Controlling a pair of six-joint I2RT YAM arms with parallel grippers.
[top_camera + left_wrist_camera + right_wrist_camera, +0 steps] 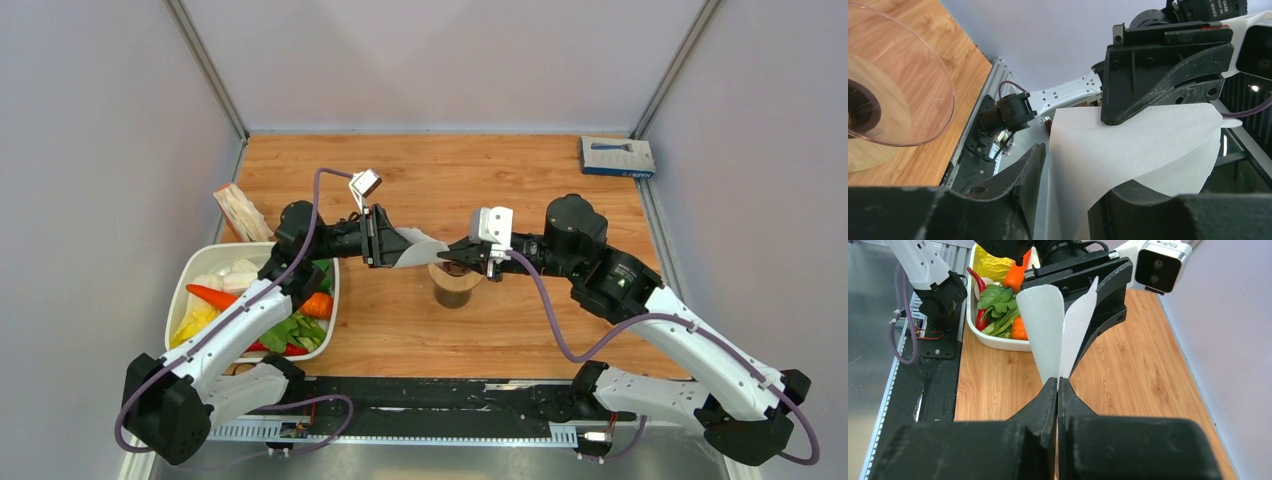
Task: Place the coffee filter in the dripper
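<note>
Left hand [398, 246], right hand [465, 256] over dripper [452, 272], tray [225, 248] near left, open tabletop [450, 170] beyond

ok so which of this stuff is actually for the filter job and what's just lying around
For the job: coffee filter, dripper, right end effector pinching the filter.
Just lying about: tray of vegetables, blue box, tan packet.

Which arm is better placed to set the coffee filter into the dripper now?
Likely right: the right gripper pinches the coffee filter by its tip over the dripper, while the left gripper stands open around it.
</note>
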